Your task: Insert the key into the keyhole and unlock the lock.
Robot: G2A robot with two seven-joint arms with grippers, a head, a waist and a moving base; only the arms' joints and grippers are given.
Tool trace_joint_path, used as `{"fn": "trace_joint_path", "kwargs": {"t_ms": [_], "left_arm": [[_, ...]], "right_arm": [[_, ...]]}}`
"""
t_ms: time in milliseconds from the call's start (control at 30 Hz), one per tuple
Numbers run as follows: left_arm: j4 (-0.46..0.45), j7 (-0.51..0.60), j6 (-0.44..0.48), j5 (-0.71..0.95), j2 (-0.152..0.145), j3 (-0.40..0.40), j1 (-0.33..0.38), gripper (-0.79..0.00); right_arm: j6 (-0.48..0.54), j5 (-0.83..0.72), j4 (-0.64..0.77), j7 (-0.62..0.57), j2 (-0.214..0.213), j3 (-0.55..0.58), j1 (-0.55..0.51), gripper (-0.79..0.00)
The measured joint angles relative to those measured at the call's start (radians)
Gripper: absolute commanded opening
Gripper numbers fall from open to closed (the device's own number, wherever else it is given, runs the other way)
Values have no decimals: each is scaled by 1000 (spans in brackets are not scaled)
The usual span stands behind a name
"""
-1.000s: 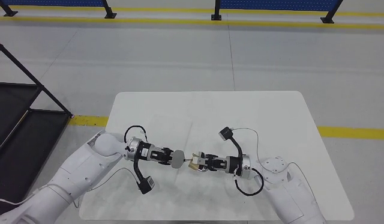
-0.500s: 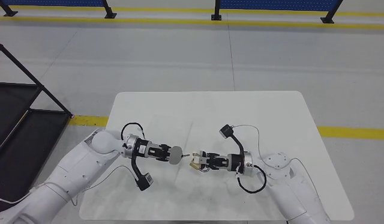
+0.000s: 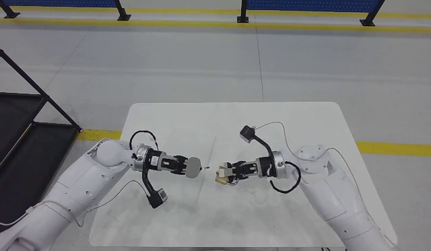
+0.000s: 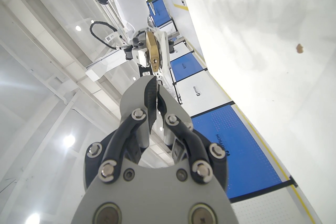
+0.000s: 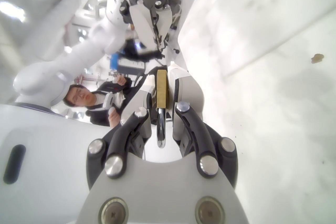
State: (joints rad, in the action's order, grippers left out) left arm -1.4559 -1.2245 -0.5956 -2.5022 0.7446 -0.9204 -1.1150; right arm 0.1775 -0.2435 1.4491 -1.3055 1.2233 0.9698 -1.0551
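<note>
My right gripper [image 3: 229,175] hangs over the middle of the white table [image 3: 303,126], shut on a brass padlock [image 3: 220,178]. In the right wrist view the padlock [image 5: 162,88] sits edge-on between the fingers, its steel shackle [image 5: 160,130] pointing back toward the wrist. My left gripper [image 3: 194,167] faces it across a short gap. It is shut on a thin key [image 4: 157,90], seen edge-on, with the tip aimed at the padlock [image 4: 153,51]. Key and lock are apart. The left gripper [image 5: 155,33] appears beyond the padlock in the right wrist view.
A small brown speck [image 4: 299,48] lies on the bare tabletop beside the grippers. A black rack [image 3: 27,136] stands on the floor off the table's left side. Open table surface lies all around both arms.
The left gripper has drawn back to the left and slightly toward the table's far side with the key. The gap between key and padlock has widened. The right arm's elbow has swung outward.
</note>
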Motion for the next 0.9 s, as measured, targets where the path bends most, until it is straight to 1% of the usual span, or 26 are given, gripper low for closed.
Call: {"fn": "trace_joint_path", "kwargs": {"t_ms": [133, 233, 300, 667, 767, 900], "left_arm": [[11, -13, 13, 6, -1, 10, 27, -785], [18, -25, 25, 15, 0, 23, 49, -785], [12, -32, 32, 18, 0, 32, 65, -785], [11, -31, 32, 18, 0, 33, 67, -785], [0, -19, 50, 9, 2, 31, 66, -785], [4, -60, 61, 18, 1, 17, 78, -785]], "right_arm": [[-43, -28, -60, -71, 13, -43, 100, -785], [-60, -52, -117, -132, 29, -88, 175, -785], [-62, -64, -142, -154, 34, -103, 205, -785], [-61, -63, -139, -152, 33, -101, 200, -785], [-70, -62, -131, -142, 31, -97, 199, -785], [-90, -78, -131, -223, 24, -91, 222, -785]]}}
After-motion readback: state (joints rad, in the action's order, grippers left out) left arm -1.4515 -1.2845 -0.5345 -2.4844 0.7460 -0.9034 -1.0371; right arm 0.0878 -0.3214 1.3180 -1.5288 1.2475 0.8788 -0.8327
